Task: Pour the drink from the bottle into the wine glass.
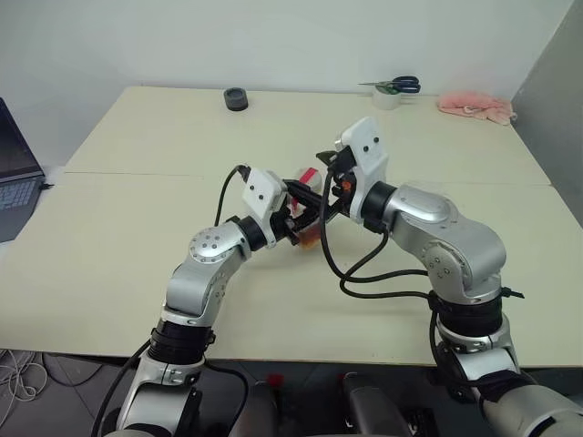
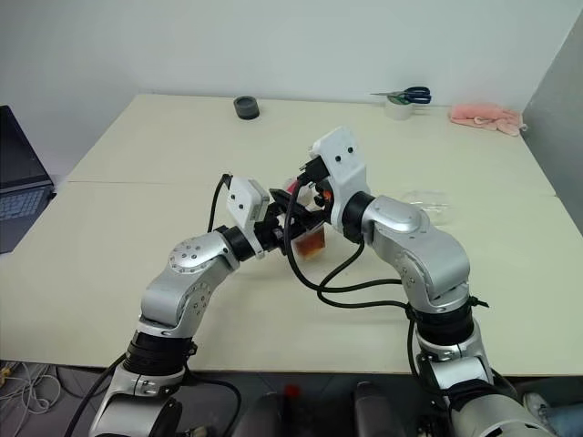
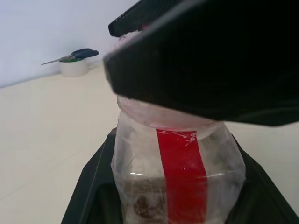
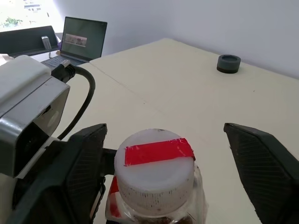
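Scissors on tape roll, pink cloth, black puck, laptop.

A plain office or lab room. Bare white walls stand behind a wide cream surface, with an open laptop beside it. Scissors lie on a tape roll at the far edge.

Left end effector clamps the bottle body; right end effector straddles its cap, fingers spread apart.
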Controlling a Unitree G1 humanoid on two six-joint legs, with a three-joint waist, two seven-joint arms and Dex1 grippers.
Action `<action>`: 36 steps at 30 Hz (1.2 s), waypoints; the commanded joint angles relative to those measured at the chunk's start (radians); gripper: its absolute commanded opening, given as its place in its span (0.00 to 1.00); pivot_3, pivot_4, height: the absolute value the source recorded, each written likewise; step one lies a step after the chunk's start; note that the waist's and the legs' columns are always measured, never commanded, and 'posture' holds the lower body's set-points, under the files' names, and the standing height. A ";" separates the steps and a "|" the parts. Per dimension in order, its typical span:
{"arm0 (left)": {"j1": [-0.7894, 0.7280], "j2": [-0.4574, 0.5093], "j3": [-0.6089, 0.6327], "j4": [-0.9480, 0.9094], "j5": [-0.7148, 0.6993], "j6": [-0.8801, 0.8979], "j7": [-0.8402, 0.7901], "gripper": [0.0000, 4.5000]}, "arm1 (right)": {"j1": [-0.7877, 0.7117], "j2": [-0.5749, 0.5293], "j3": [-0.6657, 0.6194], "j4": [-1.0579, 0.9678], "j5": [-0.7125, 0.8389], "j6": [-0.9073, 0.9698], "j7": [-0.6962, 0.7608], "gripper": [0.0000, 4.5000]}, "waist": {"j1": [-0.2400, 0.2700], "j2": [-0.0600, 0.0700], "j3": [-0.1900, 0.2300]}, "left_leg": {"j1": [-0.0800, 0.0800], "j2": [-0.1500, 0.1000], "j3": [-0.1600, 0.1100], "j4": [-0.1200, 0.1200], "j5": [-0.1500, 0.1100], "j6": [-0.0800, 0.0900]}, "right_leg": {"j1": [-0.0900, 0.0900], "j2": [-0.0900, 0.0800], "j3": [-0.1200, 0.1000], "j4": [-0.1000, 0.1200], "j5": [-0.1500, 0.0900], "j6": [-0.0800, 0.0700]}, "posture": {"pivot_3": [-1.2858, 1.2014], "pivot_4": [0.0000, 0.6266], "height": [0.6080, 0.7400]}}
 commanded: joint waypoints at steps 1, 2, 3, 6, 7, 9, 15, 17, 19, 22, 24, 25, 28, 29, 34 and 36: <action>-0.012 -0.006 0.009 -0.018 0.000 -0.032 0.001 0.42 | -0.006 0.004 -0.011 -0.039 0.015 0.006 -0.013 0.63 | 0.000 0.000 0.000 | 0.000 0.000 0.000 0.000 0.000 0.000 | 0.000 0.000 0.000 0.000 0.000 0.000 | 0.52 0.24 1.00; -0.011 -0.005 0.010 -0.017 0.000 -0.033 0.001 0.42 | -0.007 0.001 -0.010 -0.039 0.018 0.008 -0.012 0.54 | 0.000 0.000 0.000 | 0.000 0.000 0.000 0.000 0.000 0.000 | 0.000 0.000 0.000 0.000 0.000 0.000 | 0.52 0.24 1.00; -0.010 -0.004 0.010 -0.018 0.000 -0.033 0.001 0.42 | -0.008 -0.003 -0.007 -0.038 0.021 0.009 -0.009 0.47 | 0.000 0.000 0.000 | 0.000 0.000 0.000 0.000 0.000 0.000 | 0.000 0.000 0.000 0.000 0.000 0.000 | 0.52 0.24 1.00; -0.008 -0.004 0.012 -0.020 0.002 -0.033 0.004 0.42 | -0.027 -0.040 -0.003 0.003 0.023 -0.032 0.037 0.41 | 0.000 0.000 0.000 | 0.000 0.000 0.000 0.000 0.000 0.000 | 0.000 0.000 0.000 0.000 0.000 0.000 | 0.52 0.24 1.00; -0.008 -0.004 0.012 -0.020 0.003 -0.033 0.005 0.42 | -0.036 -0.057 0.000 0.027 0.024 -0.061 0.070 0.41 | -0.001 0.000 0.000 | 0.000 0.000 0.000 0.000 0.000 0.000 | 0.000 0.000 0.000 0.000 0.000 0.000 | 0.52 0.24 1.00; -0.009 -0.005 0.011 -0.021 0.004 -0.031 0.007 0.42 | -0.060 -0.093 -0.015 0.116 0.053 -0.151 0.193 0.41 | -0.001 0.000 0.000 | 0.000 0.000 0.000 0.000 0.000 0.000 | 0.000 0.000 0.000 0.000 0.000 0.000 | 0.52 0.24 1.00; -0.006 0.008 0.007 -0.040 -0.007 -0.013 -0.006 0.41 | -0.138 -0.385 0.003 0.444 0.146 -0.440 0.898 0.41 | 0.007 -0.001 0.002 | 0.000 -0.002 0.000 0.001 0.000 0.000 | 0.002 -0.001 -0.001 -0.003 0.000 0.001 | 0.52 0.24 1.00; -0.003 0.016 0.008 -0.055 -0.014 -0.002 -0.007 0.41 | -0.191 -0.394 0.026 0.605 0.082 -0.548 0.939 0.41 | -0.005 -0.001 0.002 | 0.000 -0.001 0.001 0.000 0.000 0.001 | 0.002 -0.001 0.000 -0.004 0.000 0.000 | 0.52 0.24 1.00; 0.002 0.023 0.012 -0.069 -0.017 0.009 -0.007 0.41 | -0.216 -0.401 0.051 0.694 0.039 -0.627 0.976 0.41 | -0.014 -0.001 0.002 | 0.002 0.000 0.003 -0.001 0.000 0.001 | 0.002 0.000 0.002 -0.002 0.000 0.000 | 0.52 0.24 1.00; 0.014 0.032 0.024 -0.089 -0.019 0.025 -0.003 0.41 | -0.226 -0.400 0.051 0.732 0.040 -0.661 0.992 0.41 | -0.017 -0.001 0.002 | 0.002 0.002 0.000 -0.001 0.000 0.001 | 0.001 0.003 0.000 0.000 0.000 0.000 | 0.52 0.24 1.00; 0.019 0.036 0.027 -0.096 -0.020 0.032 -0.001 0.41 | -0.225 -0.398 0.042 0.731 0.059 -0.647 0.989 0.41 | -0.016 0.000 0.002 | 0.001 0.002 0.000 0.000 0.000 0.000 | 0.001 0.002 0.000 0.000 0.000 0.000 | 0.52 0.24 1.00; 0.020 0.037 0.028 -0.099 -0.021 0.035 -0.001 0.41 | -0.222 -0.398 0.039 0.725 0.065 -0.645 0.987 0.41 | -0.014 0.000 0.002 | 0.001 0.001 0.000 0.000 0.000 0.000 | 0.001 0.001 0.000 0.000 0.000 0.000 | 0.52 0.24 1.00; 0.015 0.038 0.027 -0.097 -0.021 0.039 0.000 0.41 | -0.213 -0.390 0.022 0.686 0.087 -0.605 0.952 0.63 | -0.006 -0.001 0.002 | 0.001 0.000 0.001 0.001 0.000 0.000 | 0.001 -0.001 0.001 0.000 0.000 0.000 | 0.52 0.24 1.00; 0.011 0.038 0.026 -0.093 -0.022 0.038 0.000 0.40 | -0.204 -0.391 0.018 0.661 0.093 -0.598 0.943 0.72 | -0.003 -0.001 0.002 | 0.000 0.000 0.000 0.001 0.000 0.000 | 0.001 -0.001 0.000 -0.001 0.000 0.000 | 0.52 0.24 1.00; -0.012 0.031 0.019 -0.062 -0.019 0.027 -0.011 0.40 | -0.163 -0.385 -0.026 0.511 0.096 -0.534 0.810 1.00 | 0.002 -0.001 0.002 | 0.000 0.000 0.000 0.001 0.000 0.000 | 0.001 -0.001 0.000 0.000 0.000 0.000 | 0.52 0.24 1.00; -0.017 0.024 0.015 -0.054 -0.017 0.023 -0.014 0.40 | -0.141 -0.374 -0.043 0.436 0.115 -0.474 0.739 1.00 | 0.002 -0.001 0.002 | 0.000 -0.001 0.000 0.001 0.000 0.000 | 0.001 -0.001 0.000 -0.001 0.000 0.000 | 0.52 0.24 1.00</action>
